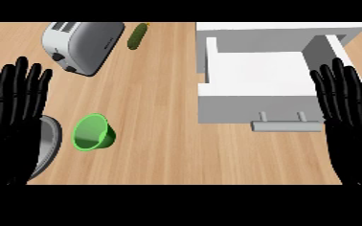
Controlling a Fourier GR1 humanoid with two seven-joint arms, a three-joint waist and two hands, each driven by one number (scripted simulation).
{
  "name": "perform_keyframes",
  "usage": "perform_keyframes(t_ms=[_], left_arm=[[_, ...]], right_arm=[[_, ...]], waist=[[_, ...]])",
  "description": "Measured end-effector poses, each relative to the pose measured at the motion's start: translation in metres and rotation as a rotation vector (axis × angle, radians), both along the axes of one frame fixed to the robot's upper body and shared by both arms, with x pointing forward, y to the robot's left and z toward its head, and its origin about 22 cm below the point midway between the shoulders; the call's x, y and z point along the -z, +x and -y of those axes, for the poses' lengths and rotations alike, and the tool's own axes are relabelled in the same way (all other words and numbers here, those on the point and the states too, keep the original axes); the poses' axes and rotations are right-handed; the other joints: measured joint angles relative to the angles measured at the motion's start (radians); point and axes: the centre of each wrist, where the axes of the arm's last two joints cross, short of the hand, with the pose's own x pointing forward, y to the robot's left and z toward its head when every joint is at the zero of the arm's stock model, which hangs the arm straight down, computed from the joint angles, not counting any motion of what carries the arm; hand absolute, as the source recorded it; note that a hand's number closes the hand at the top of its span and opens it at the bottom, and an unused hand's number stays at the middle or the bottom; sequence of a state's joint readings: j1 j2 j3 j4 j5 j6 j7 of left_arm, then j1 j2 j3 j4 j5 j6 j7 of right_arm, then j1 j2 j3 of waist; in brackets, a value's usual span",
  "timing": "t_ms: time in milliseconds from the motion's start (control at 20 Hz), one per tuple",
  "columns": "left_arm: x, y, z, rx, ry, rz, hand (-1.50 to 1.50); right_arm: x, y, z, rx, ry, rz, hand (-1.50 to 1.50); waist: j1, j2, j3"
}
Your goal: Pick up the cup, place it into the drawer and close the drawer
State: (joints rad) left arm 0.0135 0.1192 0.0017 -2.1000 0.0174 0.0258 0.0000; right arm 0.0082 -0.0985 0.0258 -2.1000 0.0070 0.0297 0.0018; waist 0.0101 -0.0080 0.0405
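The wooden desk (163, 100) carried every item. At its far right sat the white drawer (233, 109), pulled open, its cavity holding nothing that could be seen and its front face turned toward the robot. A grey toaster (79, 45) lay at the far left corner.

The left hand (20, 119) rested at the left edge, fingers straight, spread and pointing away from the robot, holding nothing. The right hand (343, 119) rested at the right edge in the same attitude, fingers straight and holding nothing, just beside the drawer's right wall. A grey rounded vessel (48, 143) showed partly from under the left hand; its type could not be determined.

The green cup (93, 132) stood on bare desk just right of that vessel, well apart from the drawer. Its mouth showed toward the left and its body ran to the right; whether it was upright or leaning could not be settled.

Governing relation: the cup lay to the right of the left hand, near its palm and nearer the robot than its fingertips. The right hand was well apart from it. In judgement, the left hand was better placed for the pickup, and no step of the task was yet done.

The drawer handle (286, 124) projected from the front face. A cucumber (137, 36) lay beside the toaster, clear of the likely path
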Motion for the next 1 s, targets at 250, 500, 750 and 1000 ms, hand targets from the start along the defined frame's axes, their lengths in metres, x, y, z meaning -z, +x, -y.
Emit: perform_keyframes(t_ms=[250, 500, 750, 1000], left_arm=[[-0.004, -0.005, -0.020, 0.197, 0.028, 0.010, -1.50], [0.016, 0.000, -0.047, 0.359, -0.095, -0.145, -1.50], [0.039, 0.010, -0.097, 0.406, -0.172, -0.231, -1.50], [0.065, 0.029, -0.118, 0.386, -0.164, -0.296, -1.50]], right_arm=[[0.001, -0.003, 0.002, 0.007, 0.025, 0.020, -1.50], [0.007, 0.000, 0.002, -0.057, -0.013, -0.067, -1.50], [0.001, 0.012, 0.007, -0.090, -0.028, -0.109, -1.50], [0.004, 0.027, 0.006, -0.104, -0.032, -0.124, -1.50]], waist=[[-0.003, 0.004, -0.030], [-0.004, 0.010, -0.039], [-0.007, 0.010, -0.041], [-0.011, 0.010, -0.041]])
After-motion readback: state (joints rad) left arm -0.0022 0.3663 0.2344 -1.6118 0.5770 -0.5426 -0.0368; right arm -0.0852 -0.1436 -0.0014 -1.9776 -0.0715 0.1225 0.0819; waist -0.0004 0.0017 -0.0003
